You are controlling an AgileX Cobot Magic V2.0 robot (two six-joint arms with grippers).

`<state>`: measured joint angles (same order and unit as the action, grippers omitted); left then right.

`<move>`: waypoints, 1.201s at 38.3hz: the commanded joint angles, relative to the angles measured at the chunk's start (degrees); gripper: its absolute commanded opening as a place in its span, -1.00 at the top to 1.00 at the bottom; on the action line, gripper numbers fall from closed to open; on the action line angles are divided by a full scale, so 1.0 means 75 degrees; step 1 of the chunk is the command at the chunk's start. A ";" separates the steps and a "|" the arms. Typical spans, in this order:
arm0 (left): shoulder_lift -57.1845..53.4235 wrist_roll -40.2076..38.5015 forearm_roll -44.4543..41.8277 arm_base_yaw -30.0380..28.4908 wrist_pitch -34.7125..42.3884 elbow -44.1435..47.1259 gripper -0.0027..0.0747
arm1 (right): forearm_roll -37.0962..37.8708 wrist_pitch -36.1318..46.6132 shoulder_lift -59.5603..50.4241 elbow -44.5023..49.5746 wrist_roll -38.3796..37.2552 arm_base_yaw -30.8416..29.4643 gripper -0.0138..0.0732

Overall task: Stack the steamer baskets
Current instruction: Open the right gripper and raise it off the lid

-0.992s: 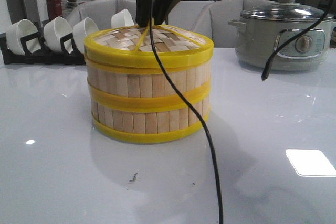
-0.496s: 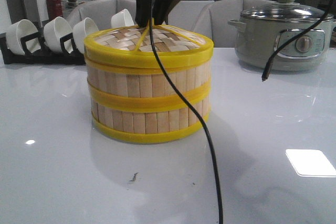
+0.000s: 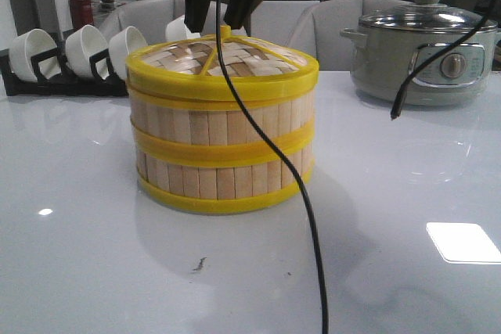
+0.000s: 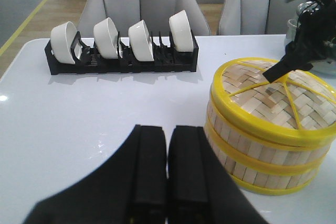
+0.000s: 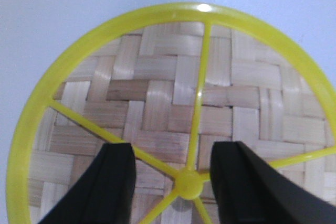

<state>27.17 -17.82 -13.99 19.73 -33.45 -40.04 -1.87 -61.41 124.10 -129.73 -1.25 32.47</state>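
— sitting stacked mid-table: steamer baskets [image 3: 221, 150], one on the other, woven lid [image 3: 223, 60] on top, white table [image 3: 94, 256] beneath.
— right gripper [image 5: 176, 182]?
— spread wide just above the lid's yellow hub [image 5: 188, 184], fingers [image 5: 113, 182] either side, gripping nothing.
— left gripper [image 4: 167, 171]?
— pressed closed, empty, held up away from the stack. bowl rack [image 4: 123, 59] behind, pot [image 3: 423, 56] far right.

2 steamer baskets [image 3: 221, 142], stacked 1 on the other, upright at mid desk [image 3: 78, 256]. Round, shallow, pale vertical wood slats, yellow rims. Capped by woven bamboo lid [image 3: 223, 60] with yellow ribs.
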 commanded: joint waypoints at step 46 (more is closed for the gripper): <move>0.0048 -0.0070 -0.0021 -0.0018 0.0678 -0.0196 0.71 | 0.0728 0.5479 -1.1773 1.1435 0.0046 -0.4355 -0.09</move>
<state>27.17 -17.82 -13.99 19.73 -33.45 -40.04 2.87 -26.26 39.96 -46.96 -1.25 0.26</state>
